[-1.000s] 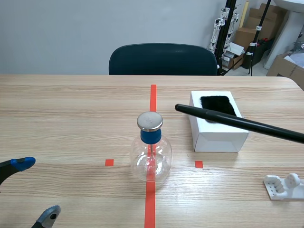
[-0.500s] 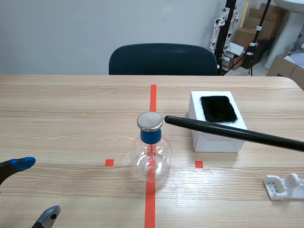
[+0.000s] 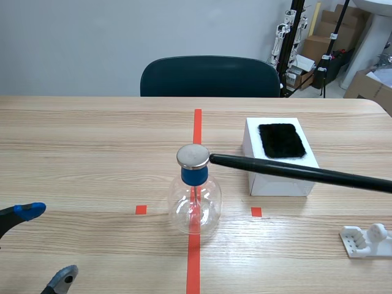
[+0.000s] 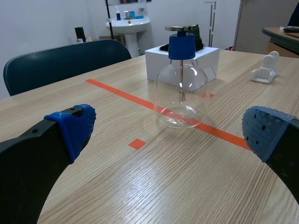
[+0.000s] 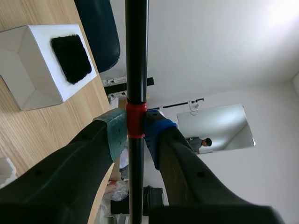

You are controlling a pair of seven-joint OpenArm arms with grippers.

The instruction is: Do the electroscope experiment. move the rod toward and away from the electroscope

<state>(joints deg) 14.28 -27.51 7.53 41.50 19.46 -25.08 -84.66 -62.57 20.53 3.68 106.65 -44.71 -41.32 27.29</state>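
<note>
Fingers spread wide, the left end effector (image 3: 48,244) sits low at the near edge of the surface (image 3: 92,153). Ahead, the glass electroscope (image 3: 195,199) stands upright on the red line. The right end effector (image 5: 135,128) is clamped on the black rod (image 3: 294,171), whose tip reaches the electroscope's metal cap (image 3: 193,157) — perhaps touching, it's hard to tell. Just behind the rod sits a white box (image 3: 282,179) with a black cloth (image 3: 281,140) on top.

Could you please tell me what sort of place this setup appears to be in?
Probably a robotics lab or workroom: a wooden table marked with orange-red tape carries a glass electroscope, while cardboard boxes and equipment stands crowd the far corner beside a washbasin.
</note>
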